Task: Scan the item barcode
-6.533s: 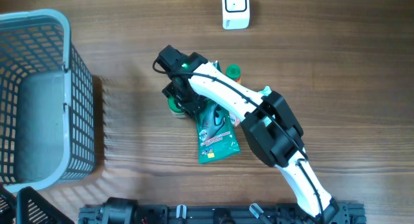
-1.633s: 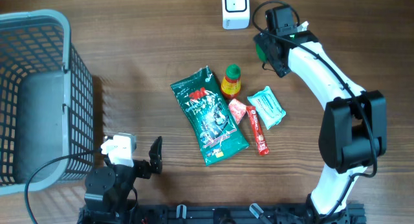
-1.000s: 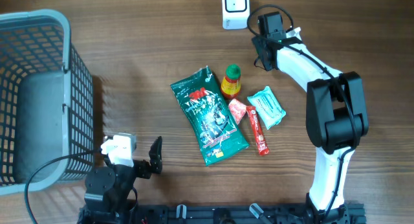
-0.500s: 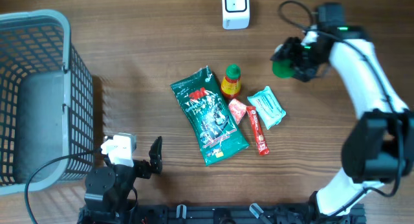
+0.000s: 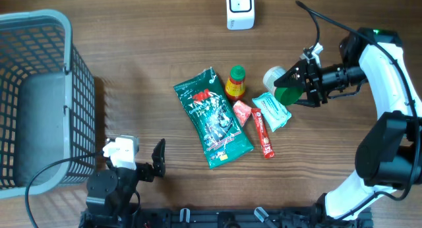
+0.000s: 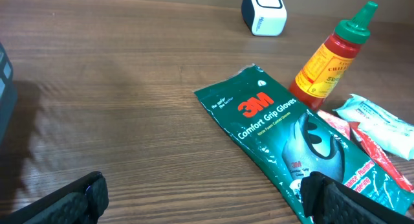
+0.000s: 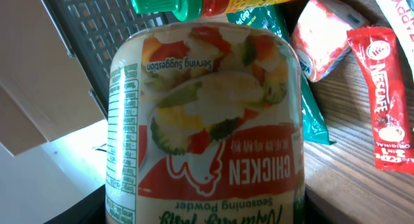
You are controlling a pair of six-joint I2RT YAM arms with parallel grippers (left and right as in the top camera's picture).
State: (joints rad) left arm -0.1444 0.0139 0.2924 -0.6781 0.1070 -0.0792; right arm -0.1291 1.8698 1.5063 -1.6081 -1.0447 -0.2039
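Right claw (image 5: 298,87) grips chicken seasoning jar (image 7: 204,120) (tipped sideways).

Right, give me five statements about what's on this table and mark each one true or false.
1. The right pincer holds the seasoning jar. True.
2. The seasoning jar sits inside the basket. False: the right pincer holds it on the other side of the scene from the basket.
3. The sauce bottle has a green cap. True.
4. The left pincer is shut on the glove packet. False: it is open and holds nothing, and the glove packet lies on the table.
5. The scanner lies between the glove packet and the basket. False: it is at the top edge of the overhead view, beyond the sauce bottle.
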